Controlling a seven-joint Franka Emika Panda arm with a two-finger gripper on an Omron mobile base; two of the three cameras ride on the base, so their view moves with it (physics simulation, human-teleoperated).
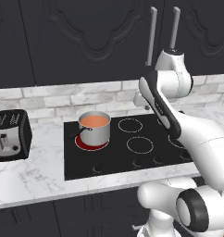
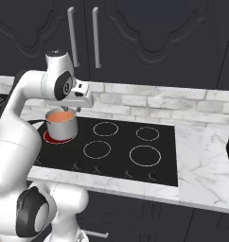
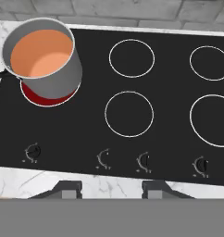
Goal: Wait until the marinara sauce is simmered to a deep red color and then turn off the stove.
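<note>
On the stove (image 3: 132,152), the marinara sauce (image 3: 40,53) remains pale orange over a glowing burner (image 3: 46,98), robot fingers (image 3: 108,187) open, empty, knobs (image 3: 33,152) untouched.

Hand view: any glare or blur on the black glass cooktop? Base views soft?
Hand view: black glass cooktop matte, no glare, white burner rings crisp; small steel saucepan throws no clear shadow, glowing red ring beneath it. Left base view: evenly lit, pale orange sauce reads flat. Right base view: slightly soft, no motion blur.
</note>
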